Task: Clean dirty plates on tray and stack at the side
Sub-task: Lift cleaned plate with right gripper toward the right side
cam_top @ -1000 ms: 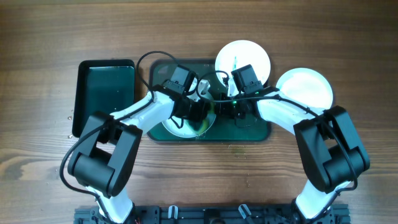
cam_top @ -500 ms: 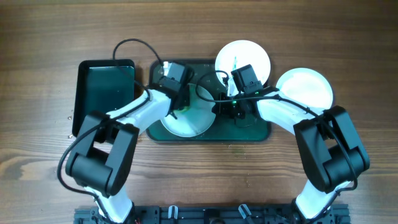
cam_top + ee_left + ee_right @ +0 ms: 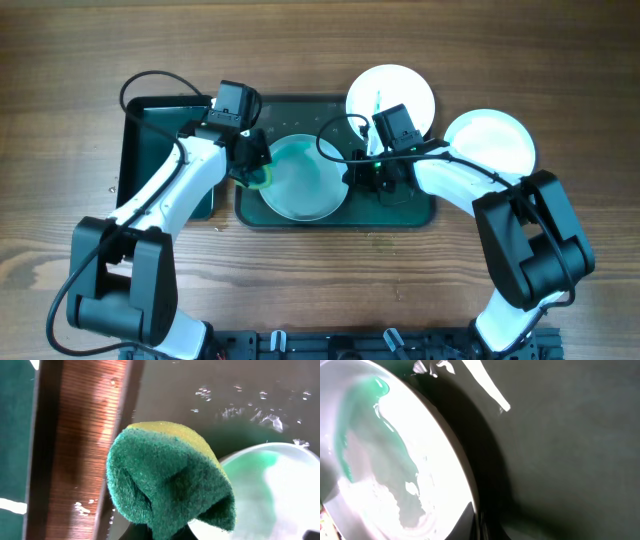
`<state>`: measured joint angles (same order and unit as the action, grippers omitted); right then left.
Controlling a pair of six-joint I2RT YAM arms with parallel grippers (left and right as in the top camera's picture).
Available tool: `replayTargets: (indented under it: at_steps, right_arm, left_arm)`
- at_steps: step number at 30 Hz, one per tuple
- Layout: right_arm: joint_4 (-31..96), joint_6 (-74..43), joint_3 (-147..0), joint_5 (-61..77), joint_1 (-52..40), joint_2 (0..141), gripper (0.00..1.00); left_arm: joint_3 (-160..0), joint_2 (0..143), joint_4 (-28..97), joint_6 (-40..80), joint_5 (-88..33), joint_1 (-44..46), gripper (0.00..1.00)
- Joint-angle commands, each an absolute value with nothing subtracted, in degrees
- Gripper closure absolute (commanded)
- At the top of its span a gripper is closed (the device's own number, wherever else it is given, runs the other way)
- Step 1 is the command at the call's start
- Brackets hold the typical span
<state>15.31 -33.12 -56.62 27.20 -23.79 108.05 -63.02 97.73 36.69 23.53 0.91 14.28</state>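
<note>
About a third done, with clean plate [image 3: 490,140] toward the right edge, left gripper [image 3: 252,165] clamped on sponge [image 3: 165,485], right gripper [image 3: 383,183] seemingly pinching smeared plate [image 3: 300,180] on tray [image 3: 415,205], streaked plate [image 3: 392,92] waiting

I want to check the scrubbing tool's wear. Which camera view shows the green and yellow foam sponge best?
The left wrist view: the green and yellow foam sponge fills the middle of the frame, folded, fibres clear. Overhead shows only a small yellow-green sliver. The right wrist view does not show it.
</note>
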Motion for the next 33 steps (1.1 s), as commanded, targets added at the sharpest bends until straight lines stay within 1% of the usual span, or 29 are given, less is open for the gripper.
replayTargets:
  at_steps: [1,6,9,12,21,24,28,33]
  right_arm:
    - [18.46,-34.41,-57.80,21.41,-23.55,105.54,0.96]
    - [24.29,-33.12,-58.30,10.15,-26.41,100.01,0.96]
    - [29.21,-33.17,-58.30,-1.98,-29.67,94.78,0.96]
    - [32.23,-33.15,-58.30,-11.33,-32.42,91.29,0.96]
    - [37.19,-32.91,-59.68,-34.68,-40.58,85.97,0.96]
    - [37.63,-28.34,-61.98,-43.77,-44.21,85.91,0.96]
    - [36.95,-21.85,-63.16,-59.18,-49.23,85.91,0.96]
    - [30.55,-10.35,-63.16,-77.71,-55.57,85.91,0.96]
  left_arm:
    - [-63.88,96.86,36.93,24.25,0.01,13.80,0.96]
    - [-63.88,96.86,36.97,24.27,-0.01,13.82,0.96]
    - [-63.88,96.86,36.95,24.27,0.01,13.82,0.96]
    - [-63.88,96.86,36.91,24.27,0.01,13.82,0.96]
    - [-63.88,96.86,36.91,24.27,-0.01,13.80,0.96]
    - [-63.88,96.86,36.91,24.29,-0.01,13.82,0.96]
    - [-63.88,96.86,36.91,24.27,-0.01,13.82,0.96]
    - [-63.88,96.86,36.91,24.27,0.01,13.82,0.96]
